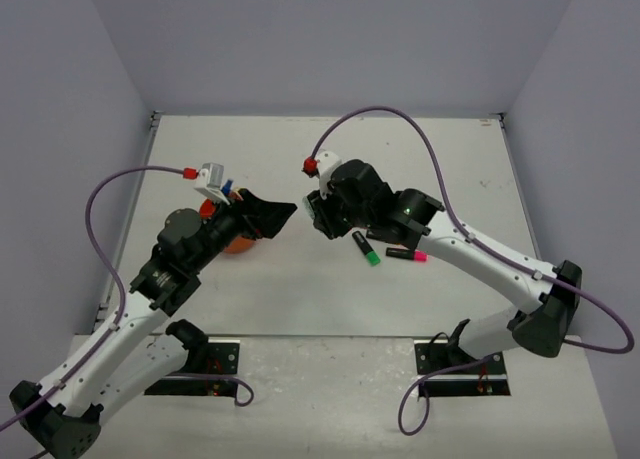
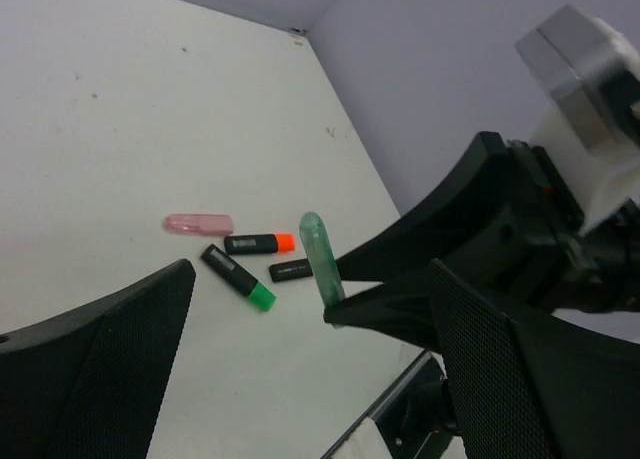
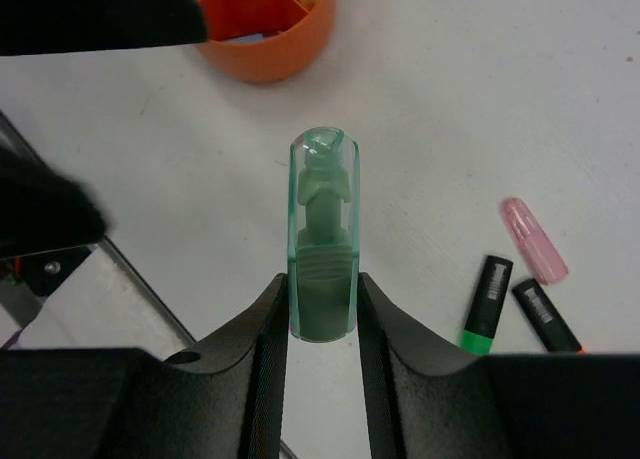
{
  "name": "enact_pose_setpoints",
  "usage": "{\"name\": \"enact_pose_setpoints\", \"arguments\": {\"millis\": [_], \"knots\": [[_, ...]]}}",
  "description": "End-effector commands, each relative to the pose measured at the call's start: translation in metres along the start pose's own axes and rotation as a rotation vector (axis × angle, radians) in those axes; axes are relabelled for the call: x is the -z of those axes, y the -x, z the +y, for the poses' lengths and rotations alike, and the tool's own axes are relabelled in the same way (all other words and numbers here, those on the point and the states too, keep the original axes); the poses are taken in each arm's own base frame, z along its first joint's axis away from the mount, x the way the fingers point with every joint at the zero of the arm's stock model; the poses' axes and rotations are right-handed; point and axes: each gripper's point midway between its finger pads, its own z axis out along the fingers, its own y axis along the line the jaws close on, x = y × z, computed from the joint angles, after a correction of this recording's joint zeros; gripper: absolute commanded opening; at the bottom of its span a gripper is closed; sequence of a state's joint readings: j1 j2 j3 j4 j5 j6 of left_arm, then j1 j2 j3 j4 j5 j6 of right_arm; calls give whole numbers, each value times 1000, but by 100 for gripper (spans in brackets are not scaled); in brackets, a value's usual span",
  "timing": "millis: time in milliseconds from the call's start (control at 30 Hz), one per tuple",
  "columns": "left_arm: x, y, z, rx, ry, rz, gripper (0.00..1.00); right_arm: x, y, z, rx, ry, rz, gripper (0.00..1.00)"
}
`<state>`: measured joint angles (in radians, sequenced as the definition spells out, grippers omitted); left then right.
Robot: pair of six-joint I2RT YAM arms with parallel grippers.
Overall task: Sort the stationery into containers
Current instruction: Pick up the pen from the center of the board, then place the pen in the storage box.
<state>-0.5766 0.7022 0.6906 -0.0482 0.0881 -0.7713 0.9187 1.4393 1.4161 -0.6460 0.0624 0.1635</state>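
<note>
My right gripper (image 3: 322, 314) is shut on a pastel green bar (image 3: 322, 234) and holds it above the table; the bar also shows in the left wrist view (image 2: 322, 262). My left gripper (image 2: 310, 379) is open and empty, its fingers (image 2: 100, 369) spread wide, and it faces the right gripper (image 1: 316, 216) across a small gap. The orange tub (image 1: 238, 244) with dividers lies under the left gripper (image 1: 278, 217) and shows at the top of the right wrist view (image 3: 270, 39). On the table lie a green highlighter (image 2: 240, 278), an orange one (image 2: 258, 243), a pink one (image 1: 408, 253) and a pink bar (image 2: 198, 223).
The table's right edge meets a grey wall (image 2: 450, 79). The arms' base plates (image 1: 195, 364) sit at the near edge. Purple cables (image 1: 400, 119) arc over both arms.
</note>
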Motion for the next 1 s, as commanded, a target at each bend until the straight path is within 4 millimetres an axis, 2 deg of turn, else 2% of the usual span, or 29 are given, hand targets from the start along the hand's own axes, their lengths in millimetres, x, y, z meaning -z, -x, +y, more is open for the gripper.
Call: {"name": "enact_pose_setpoints", "arguments": {"millis": [0,133,200,267,367,533,633,700,833,867,900,967], "knots": [[-11,15,-35,67,-168,-49,98,16,12,29,-61,73,-77,0],[-14,11,-31,81,-170,-49,86,33,20,60,-27,140,-112,0],[-15,8,-29,86,-168,-41,78,36,24,64,-24,142,-128,0],[-17,4,-28,88,-167,-27,64,37,26,71,-24,153,-133,0],[-19,-2,-28,90,-175,-1,50,38,31,73,-27,154,-147,0],[-20,-13,-35,94,-216,65,47,40,43,66,-39,103,-180,0],[-18,-14,-37,92,-229,76,52,41,48,60,-35,69,-190,0],[-16,-12,-40,88,-237,71,51,41,49,57,-29,48,-189,0],[-13,-9,-43,67,-237,73,5,41,55,55,-20,36,-198,0],[-13,-8,-43,61,-234,69,0,41,56,57,-20,42,-199,0],[-13,-6,-43,54,-228,65,0,40,55,58,-18,50,-197,0],[-15,-5,-35,18,-178,69,0,38,54,59,-16,58,-208,11]]}}
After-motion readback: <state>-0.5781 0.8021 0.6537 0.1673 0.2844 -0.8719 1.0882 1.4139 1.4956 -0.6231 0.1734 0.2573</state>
